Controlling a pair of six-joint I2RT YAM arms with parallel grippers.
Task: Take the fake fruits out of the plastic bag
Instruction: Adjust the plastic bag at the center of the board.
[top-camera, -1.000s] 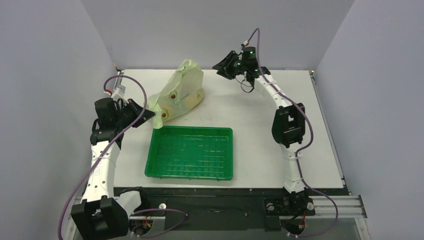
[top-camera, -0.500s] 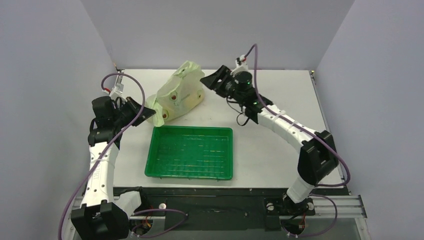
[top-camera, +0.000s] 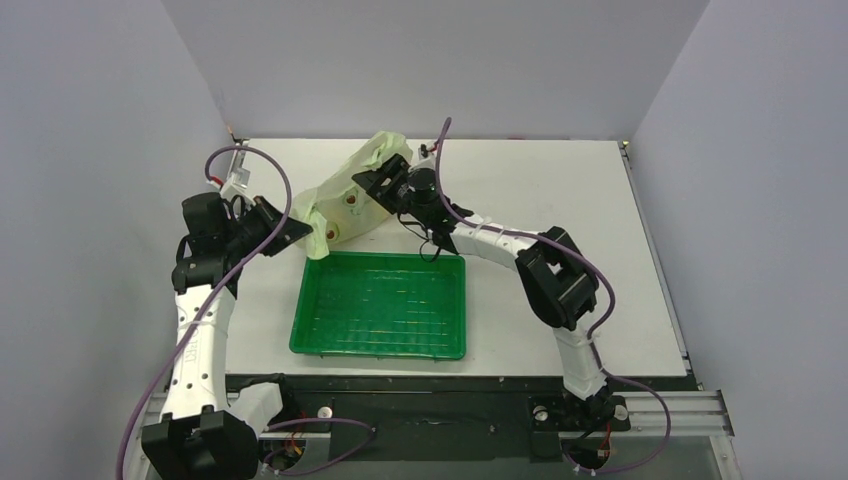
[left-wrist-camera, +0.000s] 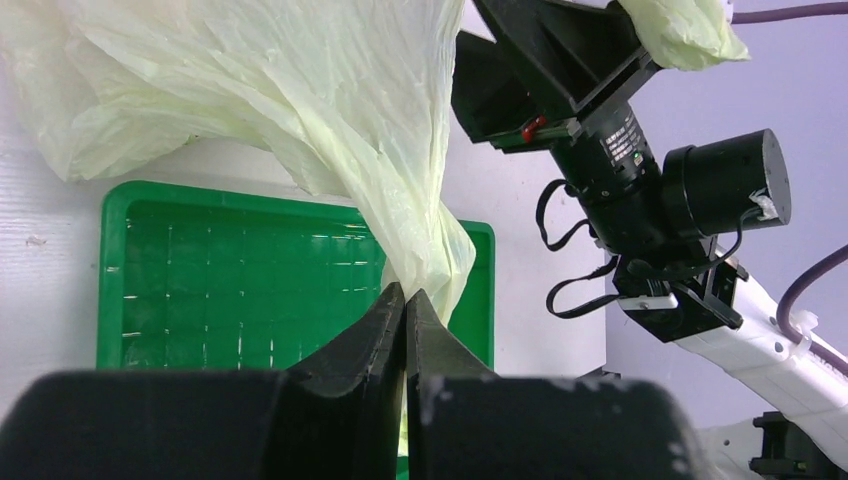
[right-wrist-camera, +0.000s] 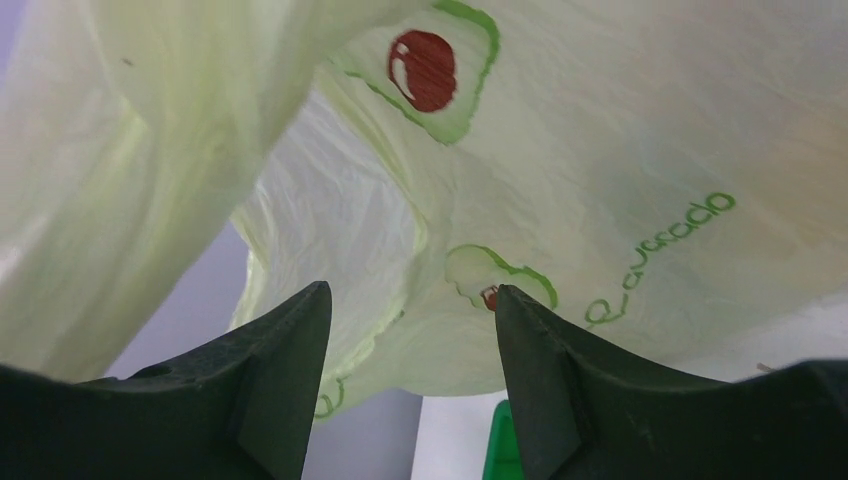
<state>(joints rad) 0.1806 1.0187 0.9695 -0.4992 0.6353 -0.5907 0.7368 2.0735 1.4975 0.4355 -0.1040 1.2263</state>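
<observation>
The pale yellowish-green plastic bag (top-camera: 352, 190) lies bulging at the back of the table, just behind the green tray. My left gripper (top-camera: 297, 228) is shut on a bunched corner of the bag (left-wrist-camera: 420, 240) at its near left end. My right gripper (top-camera: 378, 180) is open, its jaws spread right against the bag's right side; the wrist view shows the printed bag (right-wrist-camera: 560, 170) filling the frame beyond the fingers (right-wrist-camera: 285, 340). The fake fruits are hidden inside the bag; none shows.
A rigid green tray (top-camera: 381, 305) sits at the front of the table, left of the middle, also in the left wrist view (left-wrist-camera: 230, 290). The right arm reaches across the tray's back edge. White table surface lies to the right; grey walls enclose the sides and back.
My right arm has swung left and down from the back right until its open gripper meets the bag. The left gripper has kept its hold, barely moving.
</observation>
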